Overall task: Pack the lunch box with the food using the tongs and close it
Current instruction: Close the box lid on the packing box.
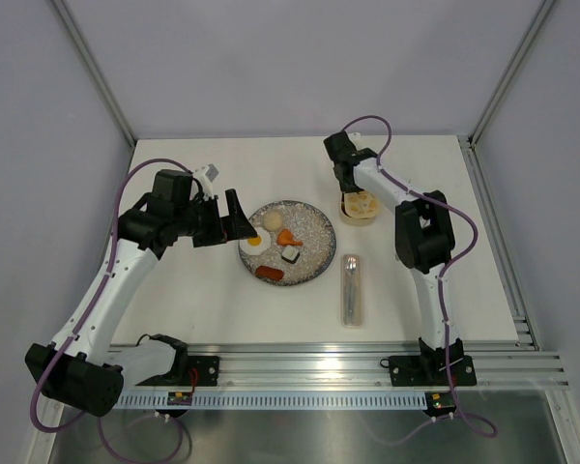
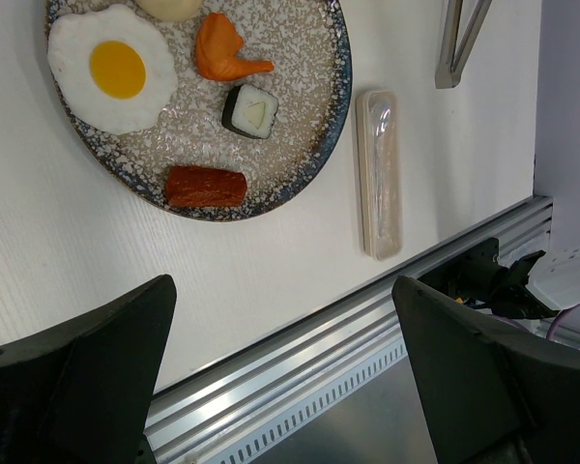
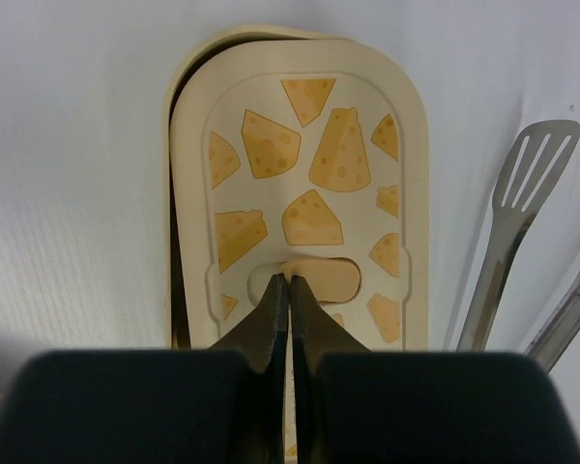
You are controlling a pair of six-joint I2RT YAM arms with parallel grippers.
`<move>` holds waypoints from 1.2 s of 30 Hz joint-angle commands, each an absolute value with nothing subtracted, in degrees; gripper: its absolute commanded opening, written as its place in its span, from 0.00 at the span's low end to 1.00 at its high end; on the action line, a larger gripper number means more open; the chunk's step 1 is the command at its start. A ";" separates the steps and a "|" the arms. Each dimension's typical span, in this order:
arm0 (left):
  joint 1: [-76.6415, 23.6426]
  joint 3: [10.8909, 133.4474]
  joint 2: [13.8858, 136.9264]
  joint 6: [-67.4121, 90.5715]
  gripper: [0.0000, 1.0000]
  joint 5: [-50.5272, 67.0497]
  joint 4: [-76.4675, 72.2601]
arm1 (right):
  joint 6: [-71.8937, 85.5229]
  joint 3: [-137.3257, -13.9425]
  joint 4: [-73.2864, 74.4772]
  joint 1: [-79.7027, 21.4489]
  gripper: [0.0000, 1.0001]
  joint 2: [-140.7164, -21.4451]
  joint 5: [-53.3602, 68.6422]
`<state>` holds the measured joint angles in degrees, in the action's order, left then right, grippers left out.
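Five pieces of food lie on one speckled plate (image 2: 304,126): one fried egg (image 2: 111,72), one pale bun (image 2: 169,8) at the far edge, one orange piece (image 2: 227,48), one black-and-white sushi roll (image 2: 249,110) and one red-brown sausage (image 2: 205,186) near the rim closest to the arms. There are also one lunch box (image 3: 242,32), one lid (image 3: 309,145), one pair of tongs (image 3: 503,251) and one long clear cutlery case (image 2: 379,174).

The left tool (image 2: 282,300) is spread wide and holds nothing. It hangs over the tabletop (image 1: 193,300) at the plate's left side, and in its wrist view both dark fingers stand well apart with the plate beyond them.

The right tool (image 3: 289,285) is closed, with its two fingers pressed together along their length. The tips meet on the lid at the small oval recess in its middle. Whether they pinch a tab there I cannot tell.

The lunch box stands on the tabletop to the right of the plate, at its far side, directly under the right tool. Its cream lid, printed with yellow cheese wedges, lies on top but shifted – the box rim and a dark gap show along the left and far edges. What is inside is hidden by the lid.

The tongs lie just beside the box on its right, apart from it and untouched, with one slotted flat end pointing away from the arms. The cutlery case lies closed on the tabletop to the right of the plate, nearer the arms than the box – something pale shows through it, too blurred to name.
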<state>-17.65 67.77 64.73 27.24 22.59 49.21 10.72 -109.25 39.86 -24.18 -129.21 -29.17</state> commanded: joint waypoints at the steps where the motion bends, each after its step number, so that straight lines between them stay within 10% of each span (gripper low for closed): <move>1: -17.40 67.41 64.25 26.98 0.99 23.20 46.93 | 11.86 -107.67 38.32 -24.52 0.00 -126.57 -31.38; 36: -16.61 67.06 63.37 26.28 0.99 23.12 47.90 | 19.51 -107.93 37.70 -24.43 0.00 -120.58 -36.12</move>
